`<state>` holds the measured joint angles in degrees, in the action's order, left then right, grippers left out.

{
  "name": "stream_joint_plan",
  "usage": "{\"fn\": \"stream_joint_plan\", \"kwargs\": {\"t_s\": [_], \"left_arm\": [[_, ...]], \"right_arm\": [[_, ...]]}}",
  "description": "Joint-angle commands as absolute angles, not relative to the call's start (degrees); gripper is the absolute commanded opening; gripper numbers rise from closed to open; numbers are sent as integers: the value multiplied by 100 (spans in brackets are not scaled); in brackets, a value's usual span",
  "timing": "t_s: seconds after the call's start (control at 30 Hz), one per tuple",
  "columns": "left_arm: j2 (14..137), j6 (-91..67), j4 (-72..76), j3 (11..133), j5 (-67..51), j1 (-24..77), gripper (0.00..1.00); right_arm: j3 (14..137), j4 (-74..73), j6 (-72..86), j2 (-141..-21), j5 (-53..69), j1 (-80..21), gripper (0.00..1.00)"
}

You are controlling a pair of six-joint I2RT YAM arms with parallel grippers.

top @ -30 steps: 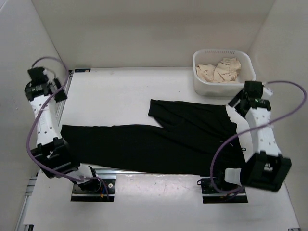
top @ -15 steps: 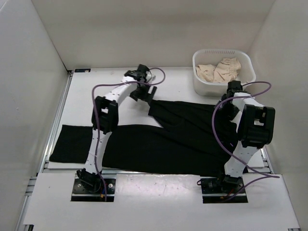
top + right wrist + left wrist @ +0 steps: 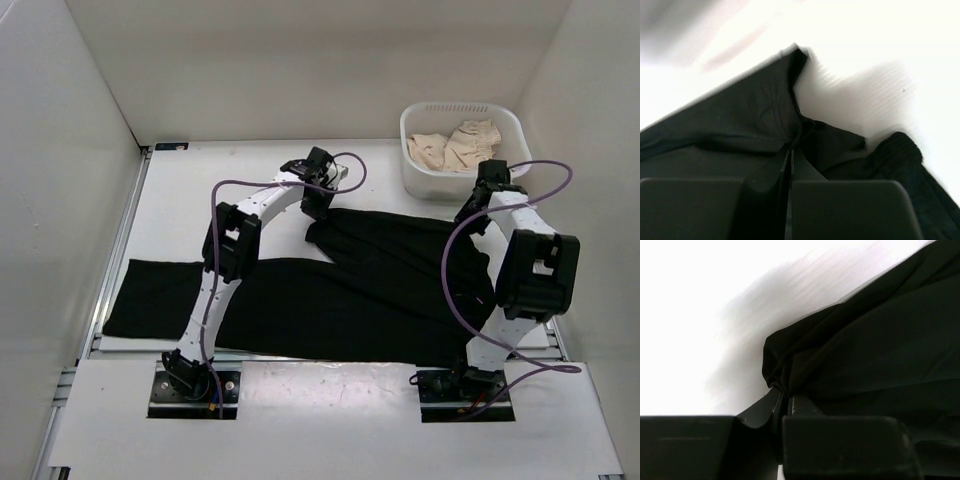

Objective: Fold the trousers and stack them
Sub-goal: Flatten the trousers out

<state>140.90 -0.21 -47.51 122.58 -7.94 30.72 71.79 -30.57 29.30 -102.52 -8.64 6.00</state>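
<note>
The left gripper (image 3: 316, 203) pinched the trousers (image 3: 380, 285) at twelve o'clock and the right gripper (image 3: 478, 203) pinched them at two, both jaws clamped on cloth, likely to fold that far leg over.

The black fabric trousers (image 3: 380, 270) lie across the middle of the white bench (image 3: 220, 190), one leg reaching far left. The white plastic basket (image 3: 411, 160) sits upper right, crumpled beige cloth (image 3: 460, 145) inside. The left pincer (image 3: 314, 207) grips their upper-centre corner, and the right pincer (image 3: 476, 212) grips their right edge below the basket.

black trousers (image 3: 330, 290) spread flat, one leg extending left; far edge bunched at both corners
</note>
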Motion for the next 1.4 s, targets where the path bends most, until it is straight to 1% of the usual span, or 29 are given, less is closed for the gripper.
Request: {"fn": "stream_joint_plan", "kwargs": {"t_s": [0.0, 0.07, 0.1, 0.13, 0.17, 0.2, 0.23, 0.27, 0.3, 0.33, 0.4, 0.43, 0.47, 0.5, 0.53, 0.57, 0.6, 0.63, 0.67, 0.7, 0.77, 0.8, 0.87, 0.9, 0.97, 1.03, 1.13, 1.27, 1.37], "left_arm": [[13379, 0, -4852, 11770, 156, 2919, 14], [12527, 0, -4852, 11358, 621, 2787, 14], [12203, 0, -4852, 11129, 624, 2786, 14], [11555, 0, -4852, 10840, 624, 2943, 14], [11236, 0, -4904, 10097, 624, 3084, 14], [10945, 0, -4956, 9681, 572, 3250, 14], [10464, 0, -5044, 9268, 571, 3443, 21], [10276, 0, -5254, 8489, 449, 3846, 33], [10127, 0, -5360, 8125, 396, 4041, 55], [9951, 0, -5474, 7808, 396, 4208, 61], [9888, 0, -5676, 7254, 264, 4517, 70], [9888, 0, -5730, 7251, 211, 4518, 75], [9940, 0, -5730, 7303, 211, 4518, 78], [9940, 0, -5800, 7643, 159, 4518, 81], [10036, 0, -5801, 7907, 158, 4465, 84], [10194, 0, -5801, 8232, 158, 4413, 89], [10300, 0, -5801, 8966, 89, 4412, 94], [10440, 0, -5722, 9383, 88, 4351, 99], [10816, 0, -5722, 9813, 36, 4351, 100], [11037, 0, -5609, 10627, 35, 4351, 100], [11537, 0, -5555, 11369, 105, 4455, 100], [12062, 0, -5502, 11991, 236, 4639, 100], [12679, 0, -5318, 12391, 299, 4842, 100], [12813, 0, -5022, 12480, 351, 5034, 100], [12989, 0, -4695, 12480, 98, 5202, 100], [13174, 0, -4492, 12585, -462, 5369, 100], [13359, 0, -4430, 12805, -1174, 5606, 100], [13464, 0, -4324, 12937, -1774, 5792, 100], [13526, 0, -3947, 12789, -1775, 5959, 100]], "right_arm": [[7216, -3120, 2760, -9458, -782, 554, 0], [6874, -3120, 2689, -9080, -721, 501, 0], [6716, -3120, 2689, -8949, -721, 388, 0], [6410, -3120, 2742, -8712, -660, 326, 0], [6268, -3242, 2742, -8606, -659, 256, 0], [6136, -3321, 2803, -8500, -755, 98, 0], [6022, -3427, 2960, -8316, -843, 18, 0], [5733, -3541, 3075, -8227, -922, -148, 0], [5565, -3760, 3215, -8148, -992, -219, 0], [5381, -3875, 3530, -8034, -1045, -281, 0], [4907, -4321, 3900, -7972, -1299, -343, 0], [4748, -4429, 4068, -7859, -1414, -343, 0], [4607, -4491, 4296, -7753, -1502, -291, 8], [4475, -4491, 4350, -7630, -1503, -229, 16], [4300, -4439, 4411, -7316, -1503, -229, 32], [4298, -4360, 4412, -7139, -1425, -229, 64], [4246, -4290, 4412, -6815, -1372, -229, 75], [4245, -4228, 4412, -6672, -1371, -229, 81], [4384, -4228, 4351, -6540, -1371, -176, 86], [4455, -4228, 4351, -6365, -1432, -176, 86], [4640, -4228, 4351, -6302, -1538, -176, 87], [4867, -4228, 4298, -6241, -1634, -115, 87], [5114, -4438, 4385, -6292, -1985, 8, 86], [5324, -4499, 4473, -6389, -2099, 78, 86], [5475, -4553, 4474, -6608, -2188, 386, 85], [5589, -4614, 4552, -6775, -2188, 788, 79], [5721, -4483, 4649, -7048, -2049, 1063, 72], [5897, -4482, 4956, -7347, -1925, 1362, 71], [5897, -4482, 5027, -7348, -1872, 1485, 71]]}}
